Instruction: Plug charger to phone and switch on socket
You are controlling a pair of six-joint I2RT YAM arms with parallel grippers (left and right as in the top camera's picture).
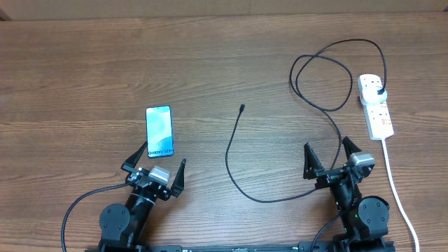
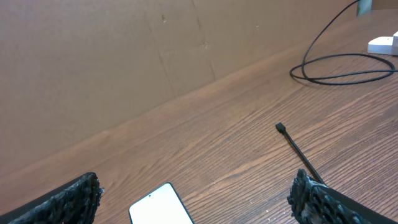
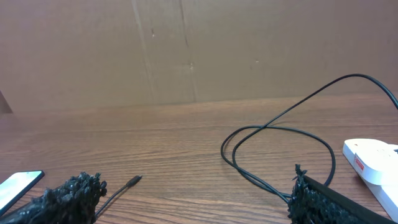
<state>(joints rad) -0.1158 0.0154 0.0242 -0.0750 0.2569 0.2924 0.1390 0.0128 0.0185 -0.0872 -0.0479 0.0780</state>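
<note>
The phone [image 1: 159, 131] lies flat left of centre, blue-teal screen up; its top edge shows white in the left wrist view [image 2: 160, 205]. The charger cable [image 1: 234, 161] curves across the middle, its connector tip [image 1: 241, 108] free on the table, also seen in the left wrist view [image 2: 281, 127] and the right wrist view [image 3: 133, 181]. Its plug head [image 1: 380, 92] sits in the white socket strip [image 1: 376, 106] at the far right. My left gripper [image 1: 155, 168] is open just below the phone. My right gripper [image 1: 327, 159] is open, left of the strip, over the cable.
The strip's thick white cord [image 1: 395, 189] runs down the right side toward the table's front edge. The cable makes a large loop [image 1: 322, 77] left of the strip. A brown wall stands behind the table [image 3: 186, 50].
</note>
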